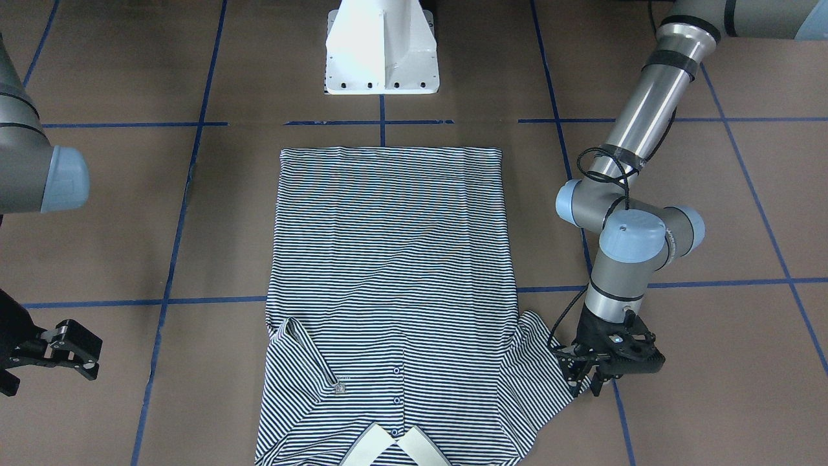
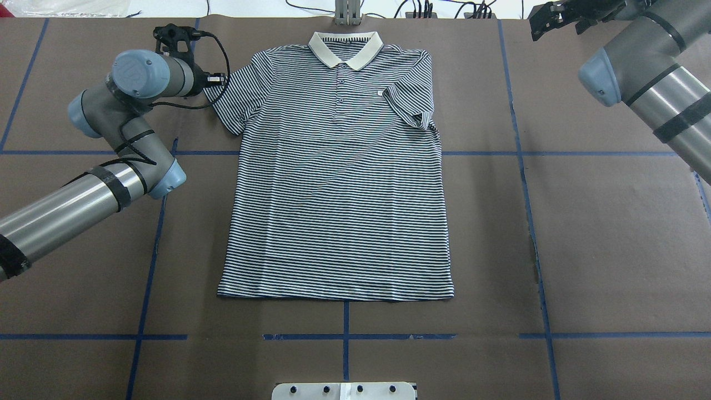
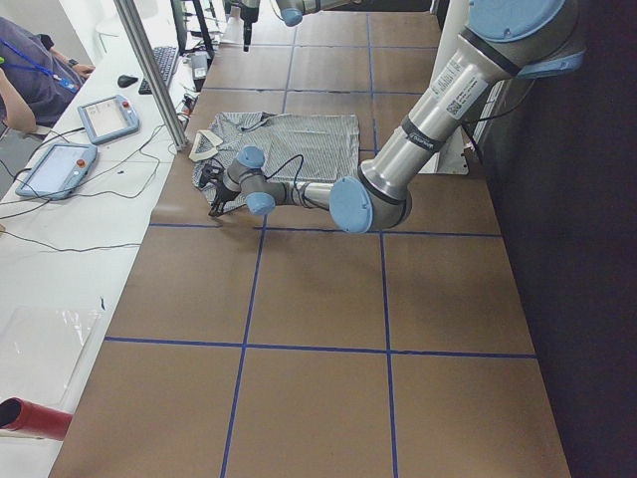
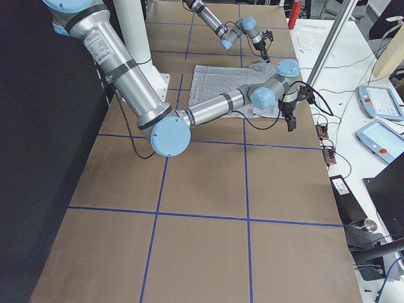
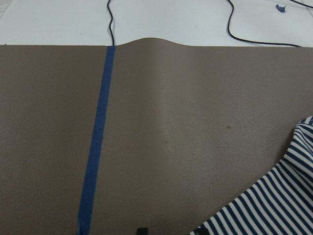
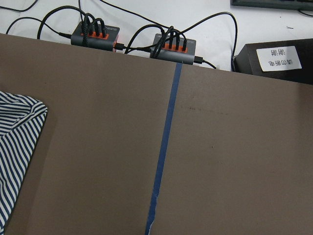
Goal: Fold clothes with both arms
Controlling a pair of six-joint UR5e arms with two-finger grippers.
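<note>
The striped polo shirt (image 2: 339, 183) lies flat, face up, with its cream collar (image 2: 345, 49) at the far side of the table. One sleeve (image 2: 408, 103) is folded in over the chest. The other sleeve (image 1: 540, 362) lies spread out. My left gripper (image 1: 584, 385) points down at this sleeve's outer edge with its jaws apart, and it also shows in the overhead view (image 2: 214, 82). The left wrist view shows the sleeve (image 5: 274, 196) at lower right. My right gripper (image 1: 90, 353) is open and empty, well off the shirt's other side (image 2: 561, 16).
The white pedestal base (image 1: 381, 52) stands at the hem side. Blue tape lines (image 2: 525, 183) cross the brown table cover. Power strips with cables (image 6: 93, 34) and a black box (image 6: 274, 61) sit past the far edge. Tablets (image 3: 60, 164) lie on the side bench.
</note>
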